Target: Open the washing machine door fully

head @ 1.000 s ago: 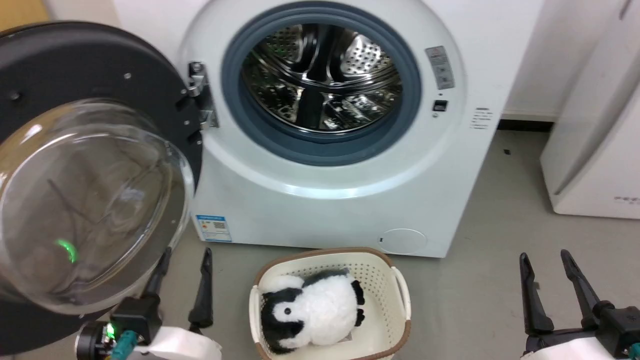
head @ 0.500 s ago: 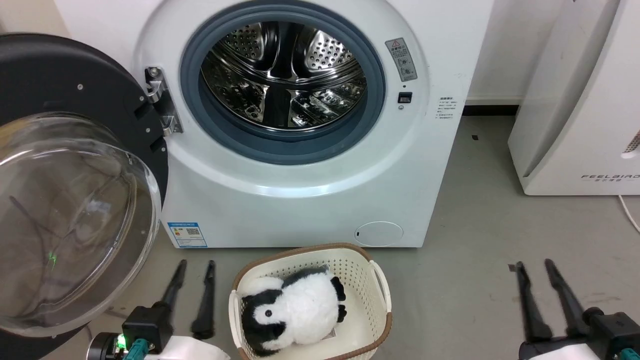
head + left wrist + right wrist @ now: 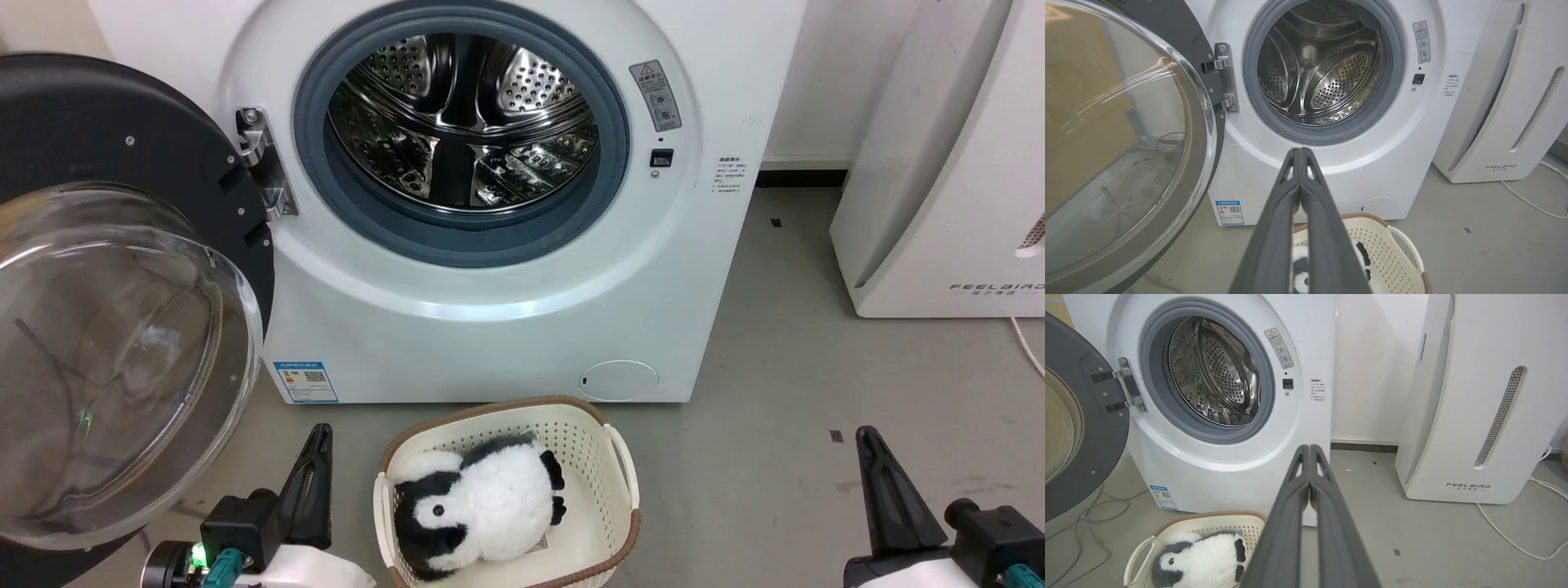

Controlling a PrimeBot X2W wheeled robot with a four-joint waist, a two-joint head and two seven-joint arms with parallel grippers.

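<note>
Washing machine door (image 3: 106, 327) wide open, left claw (image 3: 320, 433) and right claw (image 3: 867, 437) both pinched together.
It hangs hinged left of the exposed drum (image 3: 465, 122); between the claws, a cream basket (image 3: 622, 457) holds a plush penguin (image 3: 482, 510).

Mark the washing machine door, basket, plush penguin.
washing machine door (image 3: 98, 106), head view, black rim.
basket (image 3: 571, 433), head view, perforated back wall.
plush penguin (image 3: 498, 506), head view, white belly.
</note>
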